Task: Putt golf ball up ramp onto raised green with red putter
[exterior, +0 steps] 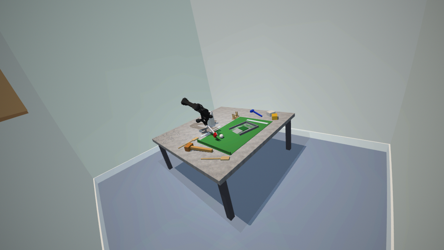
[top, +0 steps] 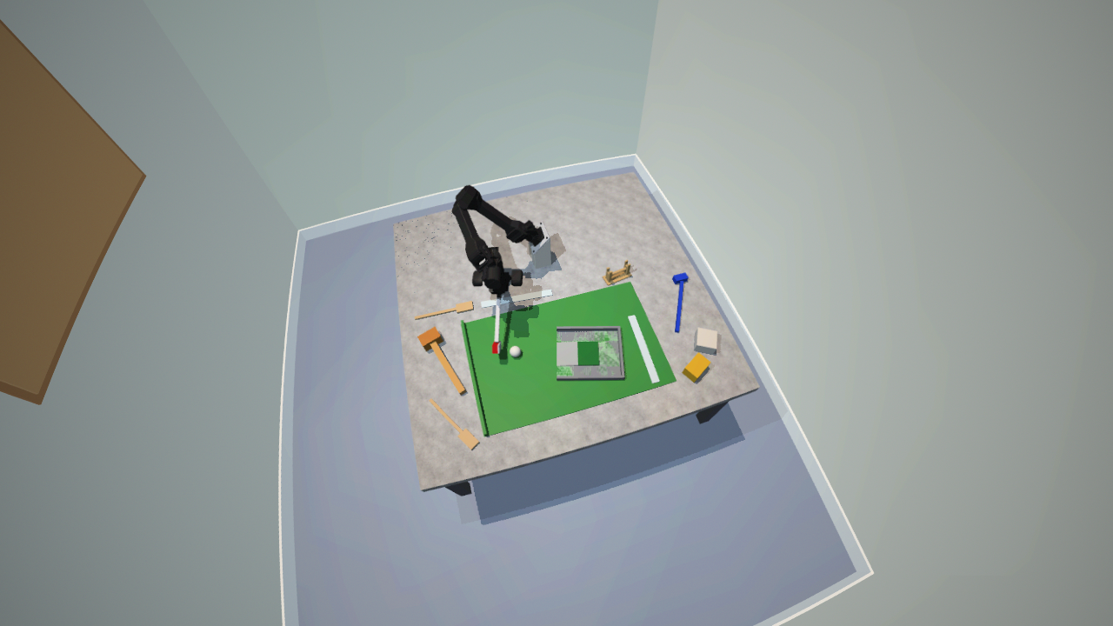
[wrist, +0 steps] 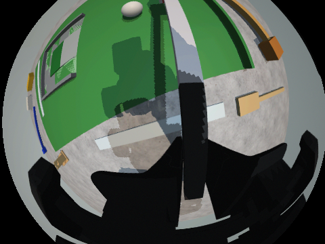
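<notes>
Left, top view: mallet (top: pixel 447 367) (exterior: pixel 200 148) (wrist: pixel 271 49) off the mat, on the desk (top: pixel 529 455) (exterior: pixel 217 174) (wrist: pixel 267 132), likely a distractor. Pincer (top: pixel 499 292) (exterior: pixel 206 123) (wrist: pixel 187 140) nearly closed, clamped on the grip of the putter (top: pixel 496 325) (exterior: pixel 211 129) (wrist: pixel 184 44); shaft slopes down so the red head reaches ball level. Head sits left of the ball (top: pixel 515 351) (exterior: pixel 221 136) (wrist: pixel 132 9), apparently apart, presumably to strike rightward. Ball on the mat (top: pixel 521 396) (exterior: pixel 217 143) (wrist: pixel 91 112), not yet on the green. Further right, ramp (top: pixel 566 353) (exterior: pixel 238 131) (wrist: pixel 70 41), then green (top: pixel 588 353) (exterior: pixel 242 127) (wrist: pixel 57 58), so a straight, measured tap seems needed.
</notes>
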You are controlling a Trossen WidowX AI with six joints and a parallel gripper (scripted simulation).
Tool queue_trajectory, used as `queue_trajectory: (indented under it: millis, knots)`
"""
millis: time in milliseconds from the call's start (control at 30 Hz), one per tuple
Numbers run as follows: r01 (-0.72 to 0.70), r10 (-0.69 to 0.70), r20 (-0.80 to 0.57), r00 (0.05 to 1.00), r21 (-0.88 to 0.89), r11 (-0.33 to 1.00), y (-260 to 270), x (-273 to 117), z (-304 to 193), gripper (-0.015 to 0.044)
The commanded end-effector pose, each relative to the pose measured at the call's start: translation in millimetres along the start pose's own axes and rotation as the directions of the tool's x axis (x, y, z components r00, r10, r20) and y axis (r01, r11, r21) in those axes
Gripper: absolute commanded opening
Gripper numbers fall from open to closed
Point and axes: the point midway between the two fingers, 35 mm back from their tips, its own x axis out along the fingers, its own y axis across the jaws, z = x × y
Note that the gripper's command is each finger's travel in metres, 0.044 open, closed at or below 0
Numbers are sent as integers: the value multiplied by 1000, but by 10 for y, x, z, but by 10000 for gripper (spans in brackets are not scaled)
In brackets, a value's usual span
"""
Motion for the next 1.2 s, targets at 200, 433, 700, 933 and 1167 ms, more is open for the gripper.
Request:
queue_trajectory:
  millis: [200, 433, 700, 933, 1167]
  knots:
    - [-4, 4, 10, 1000, 0, 1000, 1, 117, 19, 0]
    - [-3, 3, 10, 1000, 0, 1000, 0, 229, 20, 0]
    - [1, -1, 6, 1000, 3, 1000, -7, 280, 9, 0]
    - [1, -1, 6, 1000, 3, 1000, -7, 280, 9, 0]
    - [-1, 1, 8, 1000, 2, 1000, -165, 300, 18, 0]
